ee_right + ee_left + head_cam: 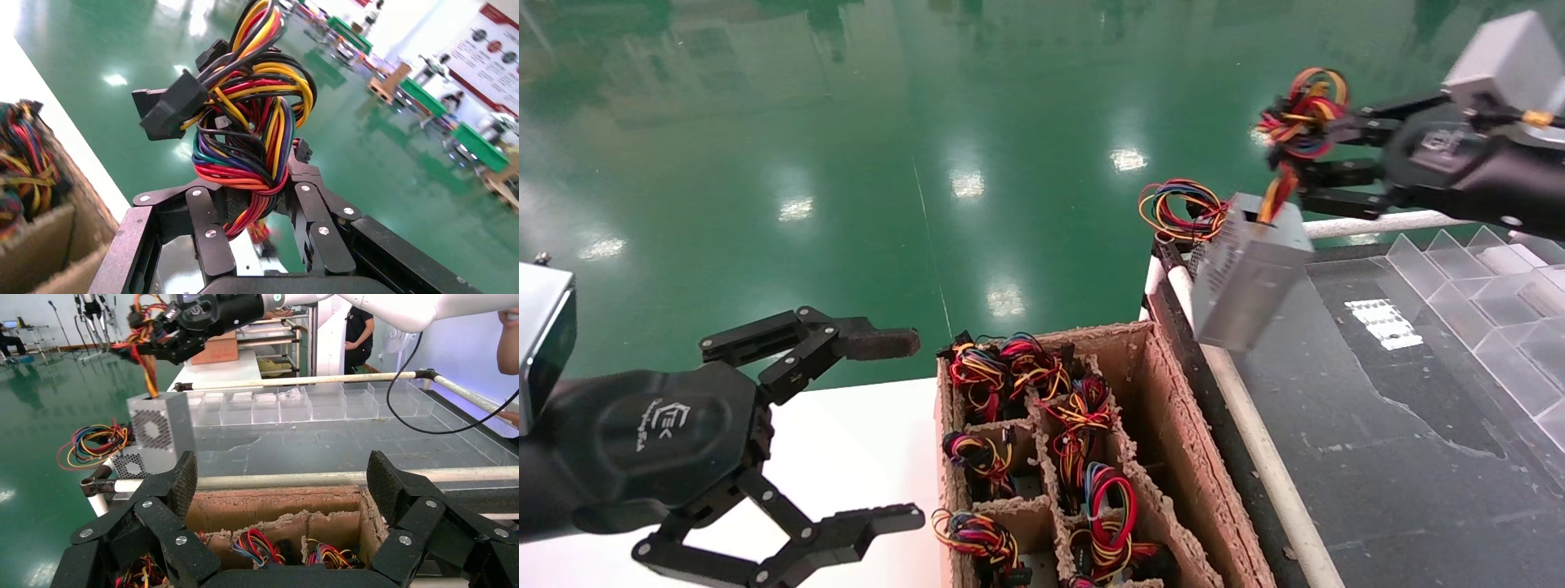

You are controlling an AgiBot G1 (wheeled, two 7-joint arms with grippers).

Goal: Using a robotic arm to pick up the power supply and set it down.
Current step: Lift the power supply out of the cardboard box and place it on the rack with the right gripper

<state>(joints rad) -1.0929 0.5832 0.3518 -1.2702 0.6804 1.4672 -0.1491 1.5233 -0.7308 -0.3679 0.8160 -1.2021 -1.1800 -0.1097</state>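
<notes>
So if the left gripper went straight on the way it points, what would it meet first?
Probably the cardboard box rim, seen between the open left gripper's fingers in its wrist view; the conveyor rail lies beyond. Depth is uncertain.

- The power supply (1249, 273) hangs by its wire bundle (1301, 114) from the right gripper (1316, 163), above the tabletop's (1377, 457) left edge.
- A second supply's wire coil (1179, 208) lies at the far-left corner.
- The cardboard crate (1164, 425) sits left of the tabletop.
- The clear dividers (1483, 302) line its right side.
- The left gripper (878, 429) hovers left of the crate.
</notes>
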